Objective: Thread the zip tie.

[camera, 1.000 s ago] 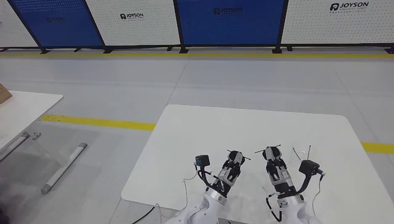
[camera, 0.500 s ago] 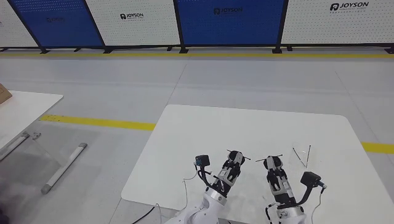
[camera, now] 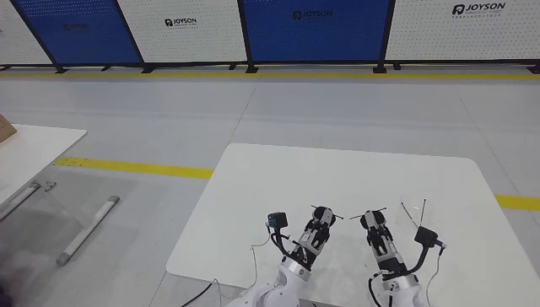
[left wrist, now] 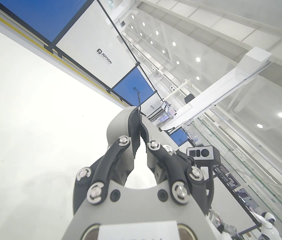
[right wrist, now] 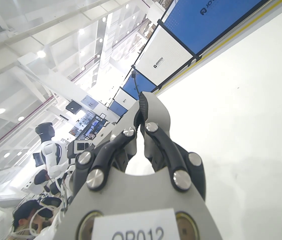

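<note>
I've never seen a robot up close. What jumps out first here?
Probably the left arm and right arm at the white table's near edge, each with jaws shut on a thin black zip tie: the left tie pokes out past its jaws, as does the right tie. Two loose ties lie on the table beside the right arm.

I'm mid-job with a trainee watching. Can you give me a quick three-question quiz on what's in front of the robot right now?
1. True or false: the left gripper is open and holds nothing.
2. What does the right gripper pinch? A) a thin black zip tie B) a white cable C) a screwdriver
3. Fill in: the loose zip ties lie on the white ____ near the right gripper.

Key
1. False: it is shut on a black zip tie.
2. A
3. table
</note>
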`<state>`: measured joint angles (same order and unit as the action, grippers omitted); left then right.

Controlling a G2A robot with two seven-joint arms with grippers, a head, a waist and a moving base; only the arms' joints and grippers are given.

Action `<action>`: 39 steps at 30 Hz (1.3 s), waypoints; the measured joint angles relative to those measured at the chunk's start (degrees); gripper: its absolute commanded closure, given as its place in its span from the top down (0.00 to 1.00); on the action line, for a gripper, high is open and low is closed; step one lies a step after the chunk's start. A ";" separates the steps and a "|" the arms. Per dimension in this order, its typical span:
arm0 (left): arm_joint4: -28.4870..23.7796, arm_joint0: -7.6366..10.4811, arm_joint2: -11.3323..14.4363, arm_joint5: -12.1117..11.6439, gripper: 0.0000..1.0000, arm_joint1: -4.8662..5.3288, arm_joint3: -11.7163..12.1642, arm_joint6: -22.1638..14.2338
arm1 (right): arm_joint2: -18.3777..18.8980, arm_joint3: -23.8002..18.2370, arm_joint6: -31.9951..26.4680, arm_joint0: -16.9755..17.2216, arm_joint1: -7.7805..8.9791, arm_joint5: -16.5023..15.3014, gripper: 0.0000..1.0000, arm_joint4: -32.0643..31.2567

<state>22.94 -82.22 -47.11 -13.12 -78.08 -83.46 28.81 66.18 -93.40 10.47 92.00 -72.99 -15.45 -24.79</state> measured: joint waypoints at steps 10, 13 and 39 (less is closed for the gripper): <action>0.00 0.00 0.00 0.00 0.00 0.00 0.00 0.00 | 0.57 -0.96 -1.97 1.50 0.00 -2.58 0.00 1.56; 0.00 0.00 0.00 0.00 0.00 0.00 0.00 0.00 | 0.64 -0.99 -1.90 1.52 0.01 -2.64 0.00 1.60; 0.00 0.00 0.00 0.00 0.00 0.00 0.00 0.00 | -0.65 1.91 -3.16 -1.57 -1.13 -0.73 0.00 3.18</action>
<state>22.94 -82.22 -47.11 -13.12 -78.08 -83.46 28.81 65.53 -91.49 7.32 90.44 -74.11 -16.18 -21.61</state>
